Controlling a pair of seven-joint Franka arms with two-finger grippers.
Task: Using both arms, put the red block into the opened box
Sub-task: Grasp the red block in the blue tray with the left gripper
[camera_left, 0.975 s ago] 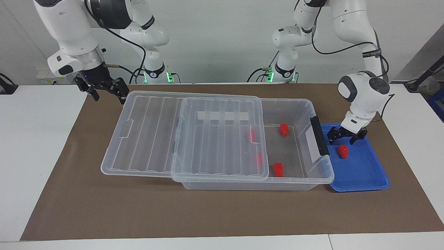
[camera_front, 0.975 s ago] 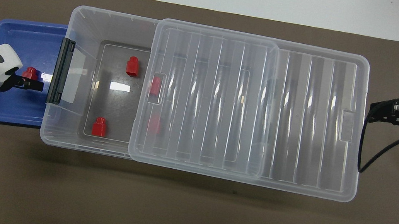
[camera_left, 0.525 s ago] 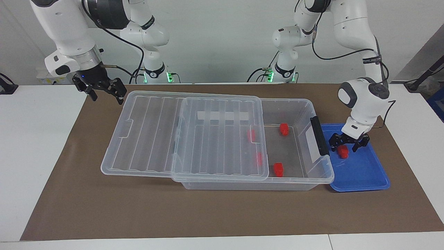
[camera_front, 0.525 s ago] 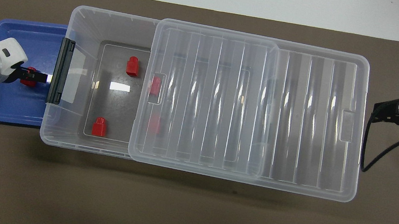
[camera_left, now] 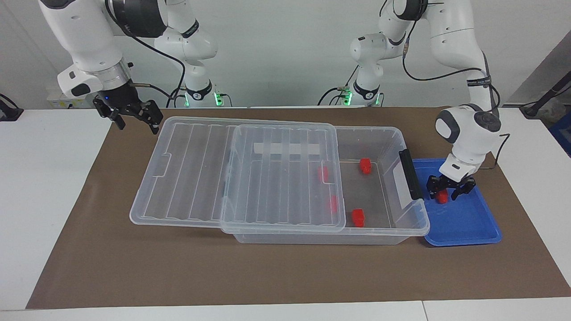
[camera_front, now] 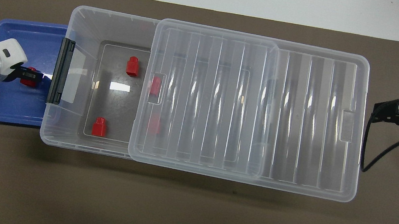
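A small red block (camera_left: 441, 197) (camera_front: 28, 81) lies in the blue tray (camera_left: 468, 223) (camera_front: 19, 36) at the left arm's end of the table. My left gripper (camera_left: 446, 196) (camera_front: 31, 74) is down in the tray, closing on this block. The clear box (camera_left: 419, 225) (camera_front: 80, 17) stands beside the tray. Its ribbed lid (camera_left: 223, 174) (camera_front: 262, 109) is slid toward the right arm's end, leaving the tray end uncovered. Several red blocks lie inside, two (camera_left: 365, 165) uncovered near the latch end. My right gripper (camera_left: 138, 125) (camera_front: 377, 113) hangs open over the mat beside the lid's end.
A dark grey latch (camera_left: 410, 174) (camera_front: 60, 71) stands on the box wall between the tray and the uncovered part of the box. A brown mat (camera_left: 267, 276) covers the table under everything. White tabletop shows at both ends.
My left gripper came down into the tray and began closing around the red block. The right gripper shifted slightly and then held still.
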